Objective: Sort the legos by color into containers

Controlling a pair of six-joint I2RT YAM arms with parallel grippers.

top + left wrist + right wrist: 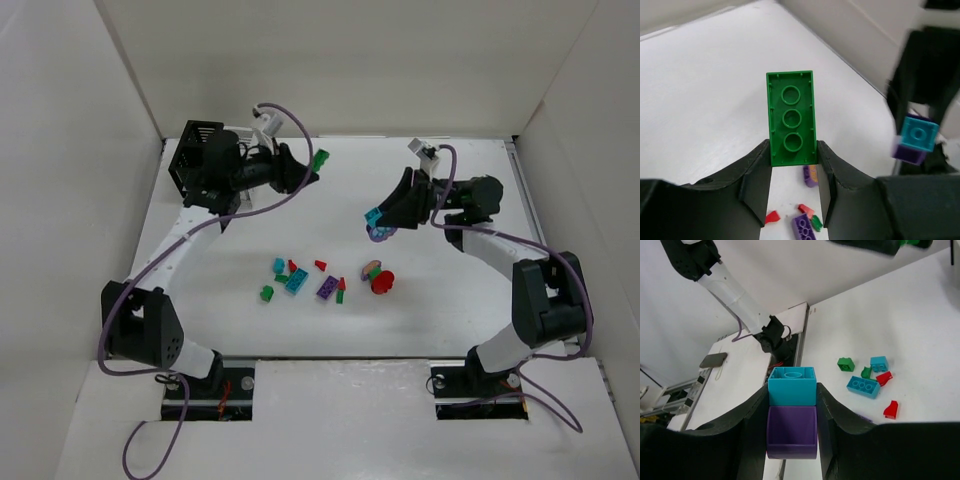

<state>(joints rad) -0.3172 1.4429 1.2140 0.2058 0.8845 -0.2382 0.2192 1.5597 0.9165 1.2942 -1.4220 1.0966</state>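
Left gripper (792, 150) clamping green brick (791, 115), right gripper (792, 390) clamping teal-purple stack (792, 415), well apart.

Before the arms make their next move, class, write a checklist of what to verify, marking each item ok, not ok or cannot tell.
1. Left gripper shut on green brick: ok.
2. Right gripper shut on one colour only: not ok, teal brick stacked on purple brick.
3. Green brick above black container: not ok, off to one side.
4. Room inside that container: cannot tell.
5. Table cleared of loose legos: not ok.
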